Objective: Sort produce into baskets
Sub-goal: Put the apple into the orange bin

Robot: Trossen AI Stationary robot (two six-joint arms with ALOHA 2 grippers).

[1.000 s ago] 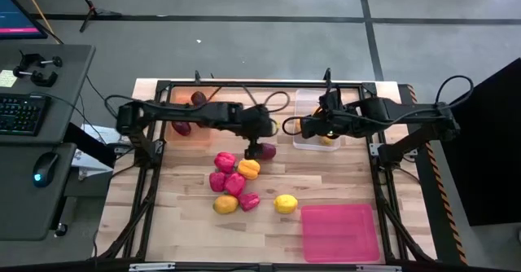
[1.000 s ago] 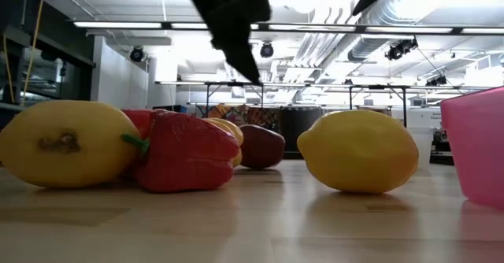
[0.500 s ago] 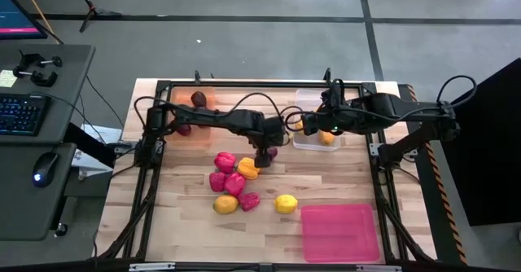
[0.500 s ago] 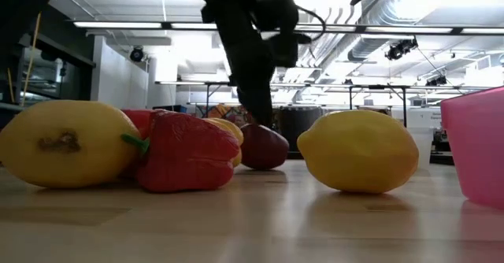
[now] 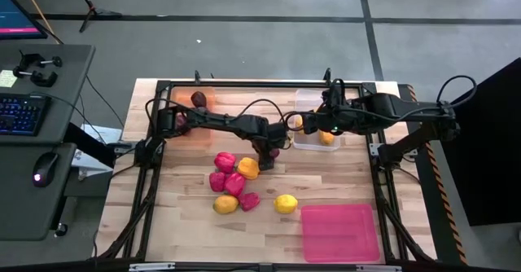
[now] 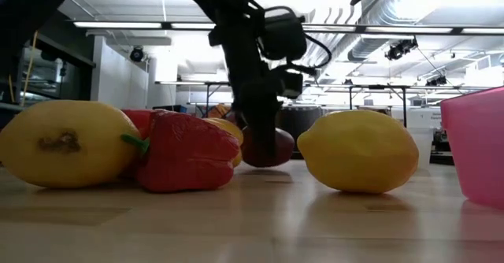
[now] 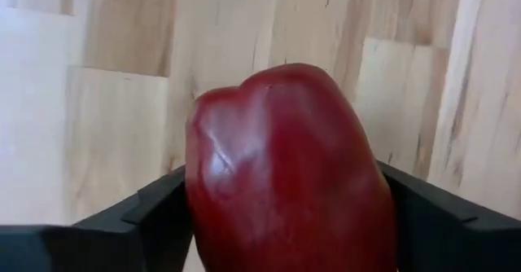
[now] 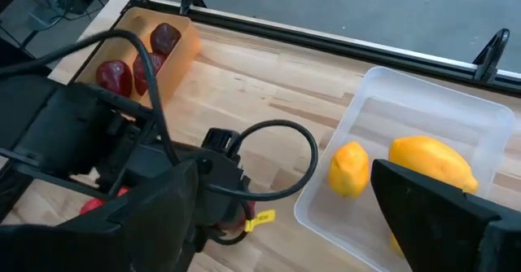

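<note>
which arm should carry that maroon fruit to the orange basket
Left. The left gripper already brackets the maroon fruit, and the orange basket is on its side. The right gripper hovers by the clear basket.

High view straight down over the whole pale wooden table [image 5: 326,182], low view level at tabletop height facing the room, left wrist view close on a dark maroon rounded toy fruit [image 7: 285,174], also in the low view [image 6: 268,146], right wrist view looking over the clear colourless plastic tray [image 8: 456,125]

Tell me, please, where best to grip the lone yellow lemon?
Across its narrow middle, straight down from above: the lemon lies on its side, clear of the peppers and pink tray, leaving room for fingers. The open right gripper is free; the left gripper brackets a maroon fruit.
</note>
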